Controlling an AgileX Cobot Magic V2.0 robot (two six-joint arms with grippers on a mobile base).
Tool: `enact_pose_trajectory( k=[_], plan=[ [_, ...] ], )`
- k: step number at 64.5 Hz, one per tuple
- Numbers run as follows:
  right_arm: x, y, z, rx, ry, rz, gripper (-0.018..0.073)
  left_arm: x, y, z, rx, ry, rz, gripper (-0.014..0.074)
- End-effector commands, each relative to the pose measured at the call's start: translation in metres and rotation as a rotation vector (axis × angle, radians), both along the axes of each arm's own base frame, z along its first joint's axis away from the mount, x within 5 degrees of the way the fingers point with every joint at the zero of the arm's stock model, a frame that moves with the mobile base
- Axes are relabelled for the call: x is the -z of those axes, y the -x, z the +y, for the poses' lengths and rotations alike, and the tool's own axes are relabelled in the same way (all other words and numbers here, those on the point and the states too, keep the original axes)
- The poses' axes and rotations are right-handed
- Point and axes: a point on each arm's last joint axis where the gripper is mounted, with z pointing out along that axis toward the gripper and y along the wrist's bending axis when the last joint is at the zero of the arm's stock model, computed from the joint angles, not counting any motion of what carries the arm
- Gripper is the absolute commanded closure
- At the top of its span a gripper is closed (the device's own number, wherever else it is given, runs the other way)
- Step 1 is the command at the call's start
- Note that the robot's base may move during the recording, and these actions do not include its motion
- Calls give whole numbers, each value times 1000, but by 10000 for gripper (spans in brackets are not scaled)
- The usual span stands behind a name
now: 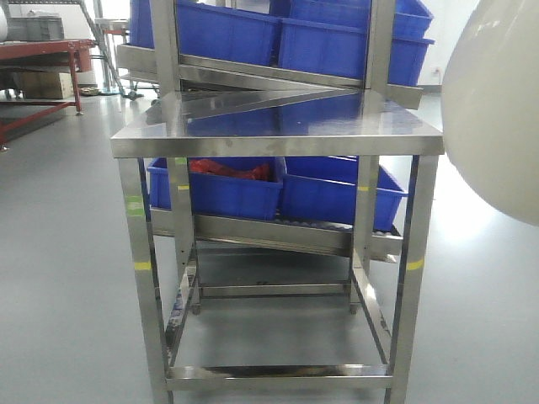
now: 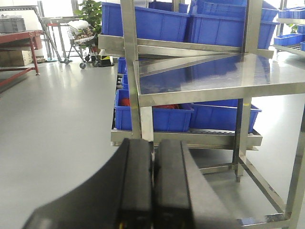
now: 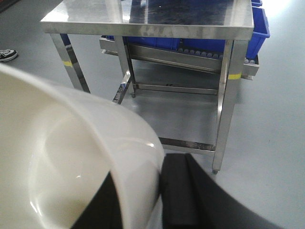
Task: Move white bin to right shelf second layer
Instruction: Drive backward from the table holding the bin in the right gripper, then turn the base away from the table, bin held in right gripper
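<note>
The white bin (image 1: pixel 497 109) hangs in the air at the right edge of the front view, glossy and cream-white. In the right wrist view it (image 3: pixel 71 157) fills the lower left, and my right gripper (image 3: pixel 143 200) is shut on its wall, with one black finger inside and one finger (image 3: pixel 178 191) outside. My left gripper (image 2: pixel 153 181) is shut on nothing, its two black fingers pressed together. A sloped roller level (image 1: pixel 312 225) with a steel front rail sits behind the table and carries blue crates. I cannot tell whether this is the right shelf second layer.
A mirror-like steel table (image 1: pixel 278 135) stands straight ahead, its legs (image 1: pixel 139 269) marked with yellow tape. Blue crates (image 1: pixel 227 29) fill the rack's upper level behind it. Another rack with blue crates (image 2: pixel 289 40) shows far right. A red bench (image 1: pixel 42 59) and a cart (image 2: pixel 83 36) stand at the left.
</note>
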Motion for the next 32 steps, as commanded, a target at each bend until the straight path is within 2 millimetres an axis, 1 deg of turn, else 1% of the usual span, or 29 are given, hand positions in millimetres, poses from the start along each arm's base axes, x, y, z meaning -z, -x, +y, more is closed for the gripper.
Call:
enact_pose_trajectory(
  k=[1,32],
  plan=[
    [-19,-3,0,11,-31,-121,502,4,0,1,-6,19,-59,512],
    [-19,-3,0,11,-31,-121,502,4,0,1,-6,19,-59,512]
  ],
)
